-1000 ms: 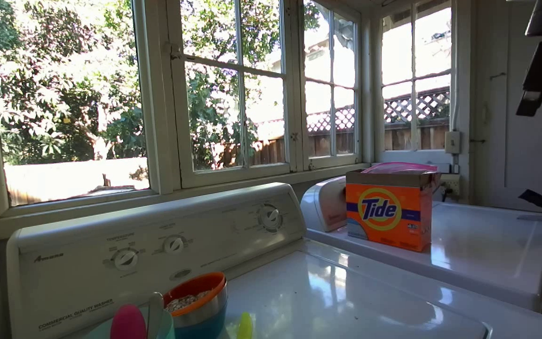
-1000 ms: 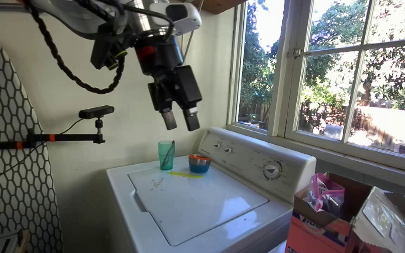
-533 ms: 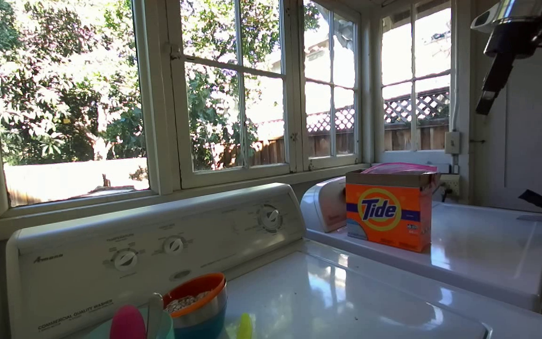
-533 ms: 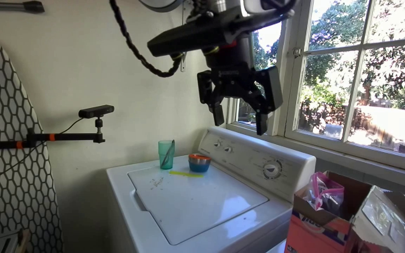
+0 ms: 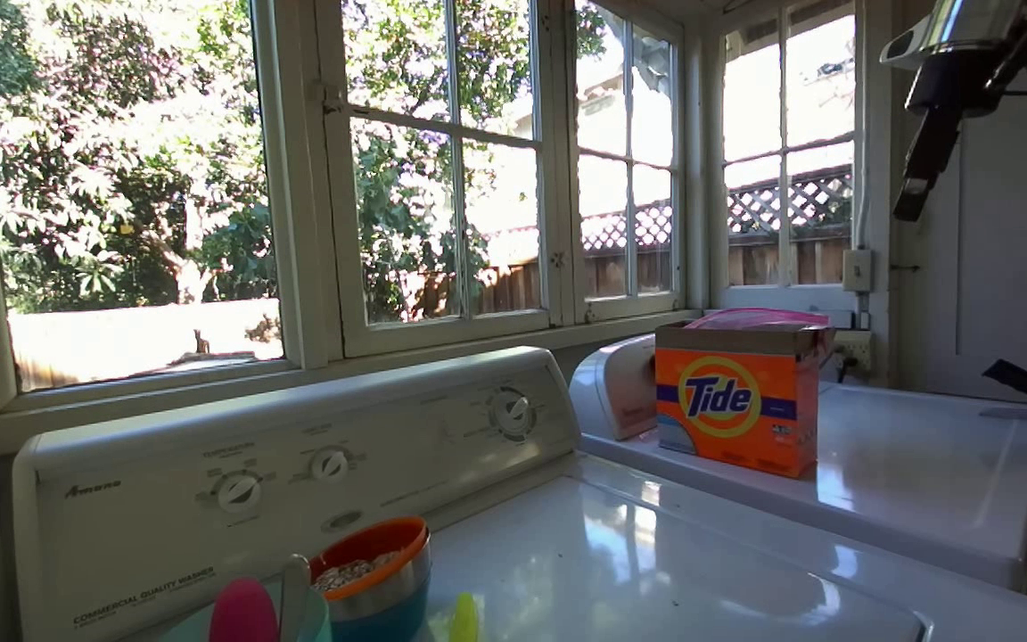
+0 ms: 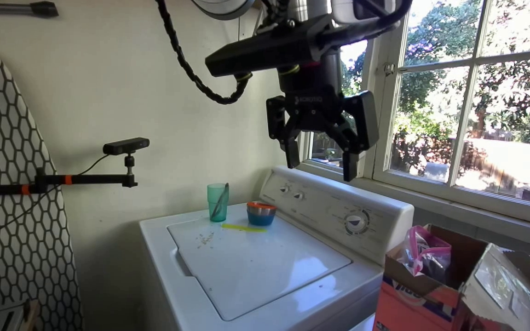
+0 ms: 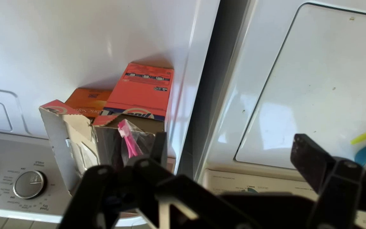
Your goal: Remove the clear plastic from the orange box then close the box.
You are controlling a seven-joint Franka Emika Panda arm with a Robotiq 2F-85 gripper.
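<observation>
Overhead, a black two-fingered gripper (image 6: 321, 172) hung with its fingers (image 6: 350, 168) spread wide and nothing between them, well apart from its apparent quarry: a clear, flexible plastic bag (image 6: 430, 262) inside an orange, rectangular cardboard Tide box (image 5: 736, 410). The box stood upright on a glossy white dryer top (image 5: 915, 464), its grey-tan cardboard flap (image 6: 499, 294) folded outward, and the bag's pink zip edge (image 7: 130, 141) rose above the rim. Judging by the scene, the step in hand was the approach to the bag, with removal and closing not yet done. The wrist view put the box's mouth outside the span of the fingers, so a sideways move looked due first. A good grasp called for one finger on either side of that pink zip edge, likely a surer hold than slick film, and both kept off the flap. A firm pinch and slow, straight lift promised least risk of dragging the box along.
</observation>
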